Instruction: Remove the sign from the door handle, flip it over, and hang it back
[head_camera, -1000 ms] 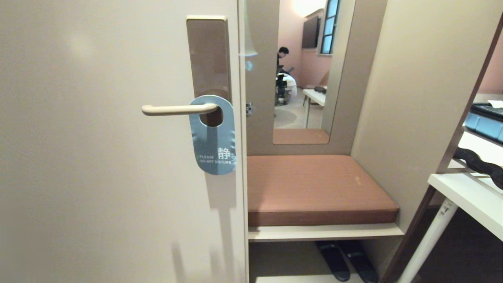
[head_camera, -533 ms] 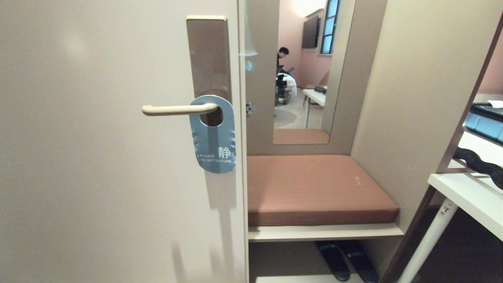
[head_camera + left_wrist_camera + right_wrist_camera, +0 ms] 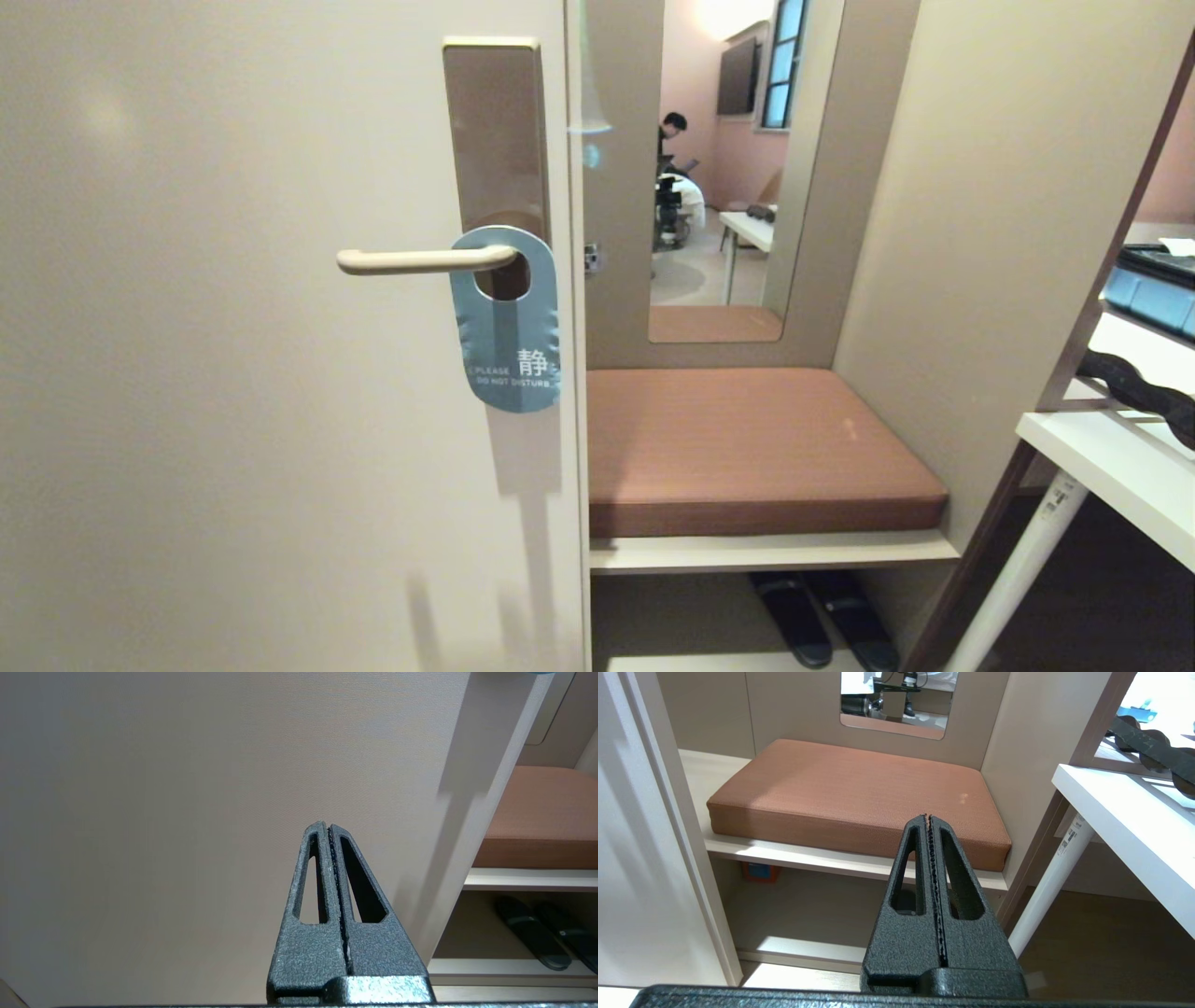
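Cream door (image 3: 233, 373), filling the left half of the head view, with a brown metallic plate (image 3: 495, 140) near its free edge. To the right, an alcove holding a brown seat cushion (image 3: 756, 448), a mirror (image 3: 728, 168) above it and dark slippers (image 3: 822, 621) on the floor below. The door handle (image 3: 420, 259), a slim cream lever, projects leftward from the plate. The sign (image 3: 509, 322) hangs from the handle at the plate end, the lever passing through its oval hole, the blue-grey "DO NOT DISTURB" face outward. Neither arm appears in the head view. Left gripper (image 3: 328, 828): jaws pressed together, empty, low before the door face and well below the sign. Right gripper (image 3: 928, 817): jaws pressed together, empty, facing the cushion. Judged step: the last one, the sign already turned and hung back. No further move is needed.
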Tool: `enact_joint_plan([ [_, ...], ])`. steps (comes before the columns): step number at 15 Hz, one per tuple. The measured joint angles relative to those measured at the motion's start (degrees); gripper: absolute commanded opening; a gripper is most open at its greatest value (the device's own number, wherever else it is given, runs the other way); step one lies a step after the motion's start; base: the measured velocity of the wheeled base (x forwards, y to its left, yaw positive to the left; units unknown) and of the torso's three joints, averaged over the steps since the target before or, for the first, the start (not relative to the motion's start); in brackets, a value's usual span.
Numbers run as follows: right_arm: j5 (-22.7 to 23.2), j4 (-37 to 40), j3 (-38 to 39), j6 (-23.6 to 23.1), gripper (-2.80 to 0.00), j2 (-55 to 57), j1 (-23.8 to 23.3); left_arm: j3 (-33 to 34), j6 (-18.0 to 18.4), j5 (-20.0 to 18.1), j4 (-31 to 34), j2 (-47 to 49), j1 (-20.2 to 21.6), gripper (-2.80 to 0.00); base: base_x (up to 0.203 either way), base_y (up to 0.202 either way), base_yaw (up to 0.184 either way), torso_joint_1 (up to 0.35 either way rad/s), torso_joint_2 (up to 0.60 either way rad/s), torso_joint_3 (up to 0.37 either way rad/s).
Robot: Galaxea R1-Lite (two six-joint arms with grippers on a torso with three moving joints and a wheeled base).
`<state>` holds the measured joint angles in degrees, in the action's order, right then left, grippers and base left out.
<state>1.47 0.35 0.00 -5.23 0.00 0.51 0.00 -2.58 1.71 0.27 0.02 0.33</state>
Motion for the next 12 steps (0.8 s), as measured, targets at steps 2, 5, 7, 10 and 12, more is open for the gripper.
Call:
enact_joint_plan([
  [2, 0.0, 0.0, 0.0, 0.0, -2.8, 0.0, 0.0, 0.0, -0.2, 0.0, 0.0, 0.0, 0.0, -2.8, 0.0, 0.0, 0.0, 0.0, 0.0, 0.0],
  [5, 0.0, 0.0, 0.0, 0.0, -2.8, 0.0, 0.0, 0.0, -0.2, 0.0, 0.0, 0.0, 0.0, -2.8, 0.0, 0.0, 0.0, 0.0, 0.0, 0.0],
  [7, -0.1, 0.0, 0.0, 0.1, -2.8, 0.0, 0.0, 0.0, -0.2, 0.0, 0.0, 0.0, 0.0, -2.8, 0.0, 0.0, 0.0, 0.0, 0.0, 0.0],
  [10, -0.2, 0.0, 0.0, 0.3, -2.8, 0.0, 0.0, 0.0, -0.2, 0.0, 0.0, 0.0, 0.0, -2.8, 0.0, 0.0, 0.0, 0.0, 0.0, 0.0],
  [12, -0.5, -0.1, 0.0, 0.9, -2.8, 0.0, 0.0, 0.0, -0.2, 0.0, 0.0, 0.0, 0.0, -2.8, 0.0, 0.0, 0.0, 0.0, 0.0, 0.0],
])
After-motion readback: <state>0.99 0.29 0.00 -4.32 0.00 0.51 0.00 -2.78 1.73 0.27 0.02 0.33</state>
